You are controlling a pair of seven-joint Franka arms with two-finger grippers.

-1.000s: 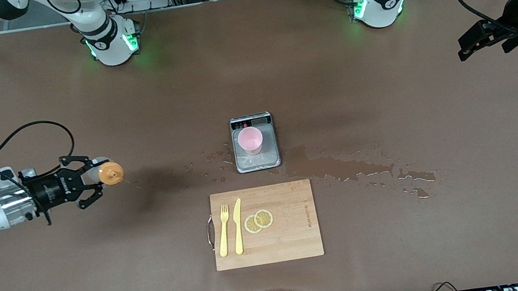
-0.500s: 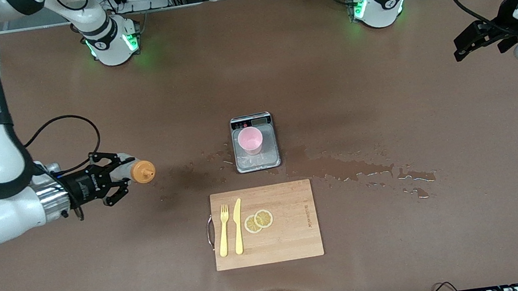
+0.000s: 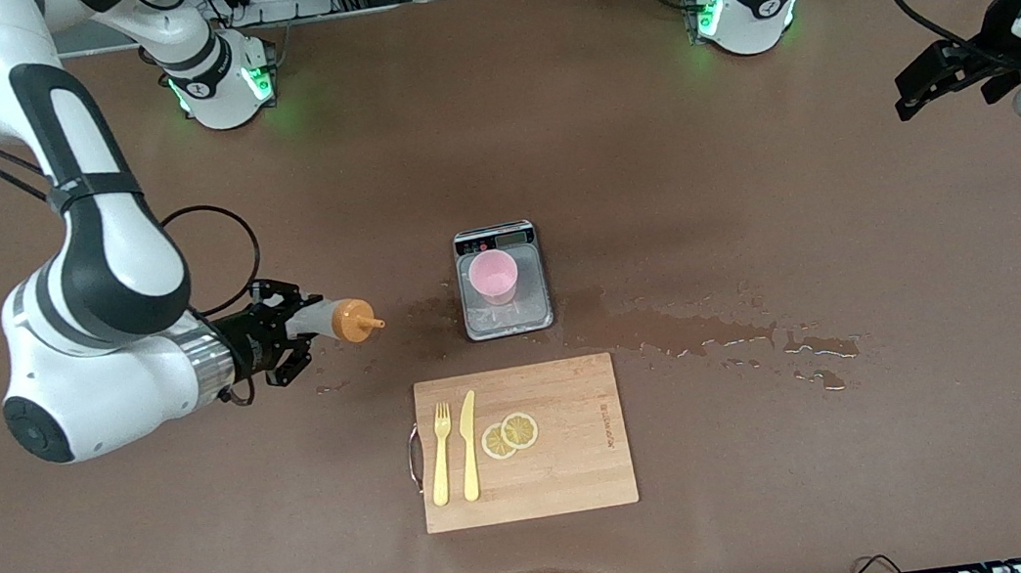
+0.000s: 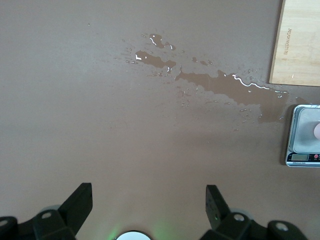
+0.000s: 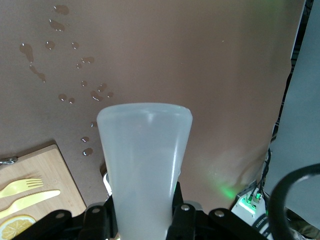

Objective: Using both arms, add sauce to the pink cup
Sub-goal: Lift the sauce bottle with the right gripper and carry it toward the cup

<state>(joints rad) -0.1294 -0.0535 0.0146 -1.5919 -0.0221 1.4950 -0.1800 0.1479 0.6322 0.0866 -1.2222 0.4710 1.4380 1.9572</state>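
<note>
Over the brown bench toward the right arm's end: right gripper (image 3: 295,333) clamped on translucent whitish squeeze bottle of sauce (image 3: 333,321), lying sideways, orange nozzle toward grey scale (image 3: 507,312). On the scale's platform, mid-bench: small pale-pink plastic cup (image 3: 494,277). Over the left arm's end: left gripper (image 3: 923,86) waiting, fingers (image 4: 77,201) apart, holding nothing.

Brown table (image 3: 749,147), wet patches (image 3: 704,335), perhaps water
</note>
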